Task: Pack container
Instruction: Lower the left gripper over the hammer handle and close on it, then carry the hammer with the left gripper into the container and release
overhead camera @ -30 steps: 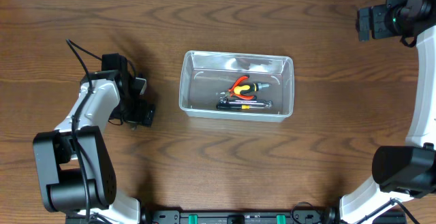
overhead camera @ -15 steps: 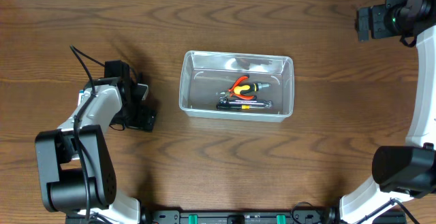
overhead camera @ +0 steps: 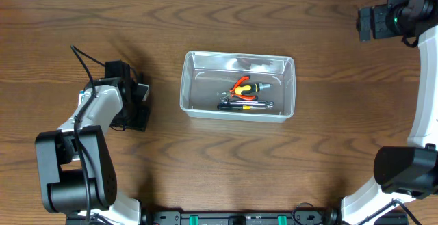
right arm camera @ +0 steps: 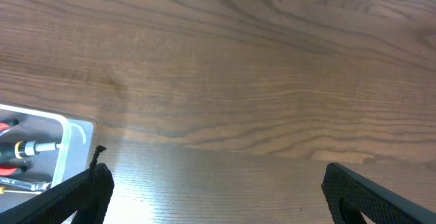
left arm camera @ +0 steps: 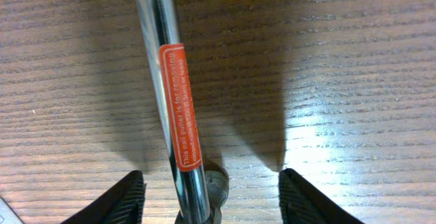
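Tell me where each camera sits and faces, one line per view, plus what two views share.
Overhead: fixed above, looking straight down at the table and container; left arm and right arm show.
Left wrist: close above the wood, facing down at a chrome bar; open left claw's tips at bottom.
Right wrist: raised, looking obliquely across the table; open right claw's tips in the bottom corners.
Shared: overhead and right wrist both show the container and its red-handled tool.

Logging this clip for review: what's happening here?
The left gripper hovers open over a metal rod with an orange label, lying on the table left of the clear container. The container already holds a few hand tools. The right gripper is open and empty, off at the table's far right corner.
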Available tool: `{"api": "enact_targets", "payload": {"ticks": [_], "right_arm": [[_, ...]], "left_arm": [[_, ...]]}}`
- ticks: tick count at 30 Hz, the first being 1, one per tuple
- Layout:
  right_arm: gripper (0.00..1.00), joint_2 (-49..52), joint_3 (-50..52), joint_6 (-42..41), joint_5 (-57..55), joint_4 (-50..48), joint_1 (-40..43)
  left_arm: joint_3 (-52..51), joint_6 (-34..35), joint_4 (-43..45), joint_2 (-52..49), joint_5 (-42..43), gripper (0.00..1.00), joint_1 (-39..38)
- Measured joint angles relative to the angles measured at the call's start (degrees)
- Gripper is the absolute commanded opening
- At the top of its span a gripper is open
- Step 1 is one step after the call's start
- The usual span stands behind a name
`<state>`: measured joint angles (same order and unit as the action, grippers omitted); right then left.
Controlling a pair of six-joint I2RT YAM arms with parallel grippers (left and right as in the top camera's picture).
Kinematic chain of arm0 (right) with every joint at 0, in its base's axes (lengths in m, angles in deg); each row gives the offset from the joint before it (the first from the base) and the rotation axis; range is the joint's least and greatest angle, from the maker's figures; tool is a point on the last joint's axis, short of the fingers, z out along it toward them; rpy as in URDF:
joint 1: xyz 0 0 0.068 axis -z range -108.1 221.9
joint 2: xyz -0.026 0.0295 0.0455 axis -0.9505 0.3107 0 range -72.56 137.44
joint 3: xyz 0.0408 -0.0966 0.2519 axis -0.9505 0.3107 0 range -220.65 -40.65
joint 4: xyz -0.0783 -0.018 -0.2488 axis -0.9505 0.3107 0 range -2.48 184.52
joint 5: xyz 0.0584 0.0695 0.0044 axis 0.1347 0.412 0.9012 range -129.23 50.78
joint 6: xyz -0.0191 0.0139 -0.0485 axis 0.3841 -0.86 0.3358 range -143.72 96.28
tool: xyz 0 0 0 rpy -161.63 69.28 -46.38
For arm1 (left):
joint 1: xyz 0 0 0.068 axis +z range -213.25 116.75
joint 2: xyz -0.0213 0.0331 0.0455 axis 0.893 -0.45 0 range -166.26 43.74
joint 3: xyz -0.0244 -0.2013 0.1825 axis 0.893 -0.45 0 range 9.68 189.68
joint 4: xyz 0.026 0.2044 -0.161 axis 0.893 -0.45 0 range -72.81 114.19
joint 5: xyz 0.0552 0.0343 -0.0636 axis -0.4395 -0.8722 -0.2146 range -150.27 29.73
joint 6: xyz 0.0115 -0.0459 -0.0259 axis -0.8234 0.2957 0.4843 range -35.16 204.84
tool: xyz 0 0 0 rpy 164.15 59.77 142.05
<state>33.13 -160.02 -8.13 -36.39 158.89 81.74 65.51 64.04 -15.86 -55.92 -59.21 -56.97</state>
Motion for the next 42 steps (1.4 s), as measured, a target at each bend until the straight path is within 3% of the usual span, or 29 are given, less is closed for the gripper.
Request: {"api": "enact_targets", "payload": {"ticks": [10, 15, 22, 27, 42], "right_arm": [[0.99, 0.0, 0.0, 0.0, 0.0, 0.0, 0.0], [0.99, 0.0, 0.0, 0.0, 0.0, -0.1, 0.1], [0.99, 0.0, 0.0, 0.0, 0.2, 0.0, 2.2], [0.99, 0.0, 0.0, 0.0, 0.2, 0.0, 3.4], [0.99, 0.0, 0.0, -0.7, 0.3, -0.1, 4.9]], "left_arm": [[0.0, 0.0, 0.0, 0.0, 0.0, 0.37, 0.0], [0.0, 0.2, 0.0, 0.0, 0.0, 0.23, 0.0], [0.0, 0.0, 0.1, 0.0, 0.0, 0.18, 0.0], [0.0, 0.1, 0.3, 0.0, 0.0, 0.06, 0.0], [1.4, 1.9, -3.3, 0.2, 0.0, 0.06, -0.7]]}}
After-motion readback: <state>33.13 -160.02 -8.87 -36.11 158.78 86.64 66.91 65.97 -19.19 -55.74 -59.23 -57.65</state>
